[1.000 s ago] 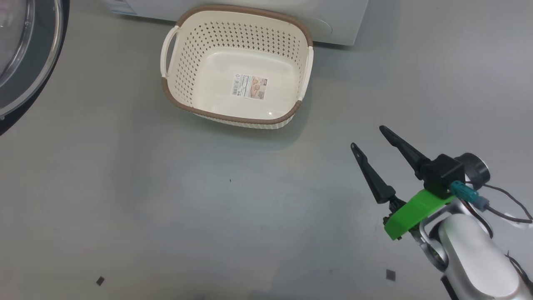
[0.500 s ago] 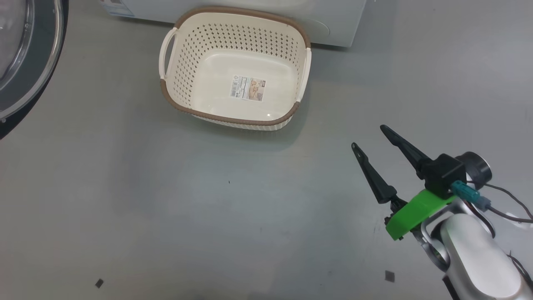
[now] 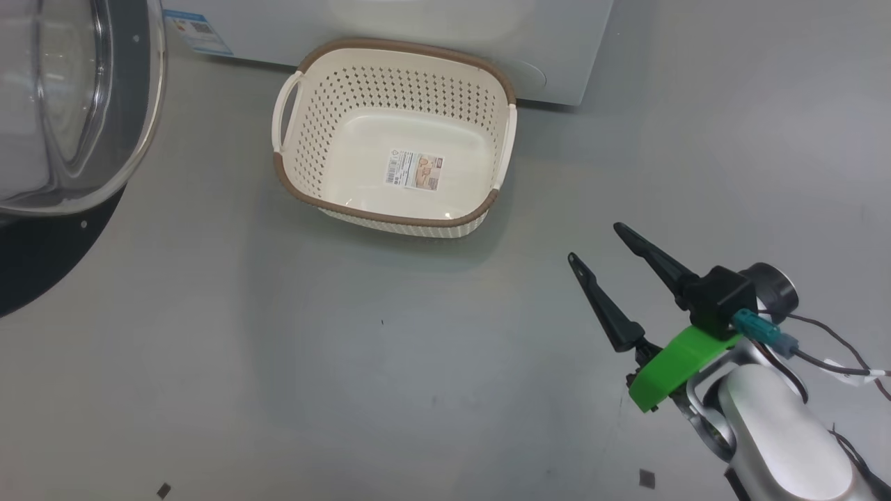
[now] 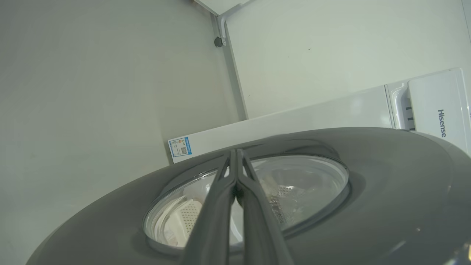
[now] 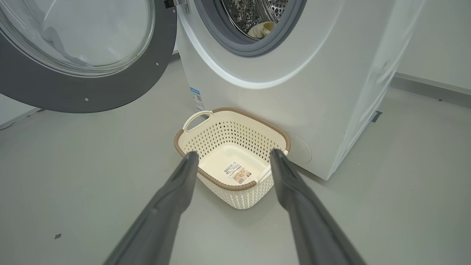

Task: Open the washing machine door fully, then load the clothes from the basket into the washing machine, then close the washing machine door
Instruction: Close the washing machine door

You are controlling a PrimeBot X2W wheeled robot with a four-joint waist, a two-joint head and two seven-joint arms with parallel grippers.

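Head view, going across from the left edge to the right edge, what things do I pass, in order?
washing machine door → basket → right gripper, open above the floor

The basket (image 3: 313,132) sits on the floor (image 3: 348,362) just before the washing machine (image 3: 431,28), the washing machine door (image 3: 76,111) stands open to its left, and clothes (image 5: 262,29) lie in the drum (image 5: 250,11).

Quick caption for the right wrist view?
Right gripper open, facing empty basket; washing machine door open, clothes in the washing machine.
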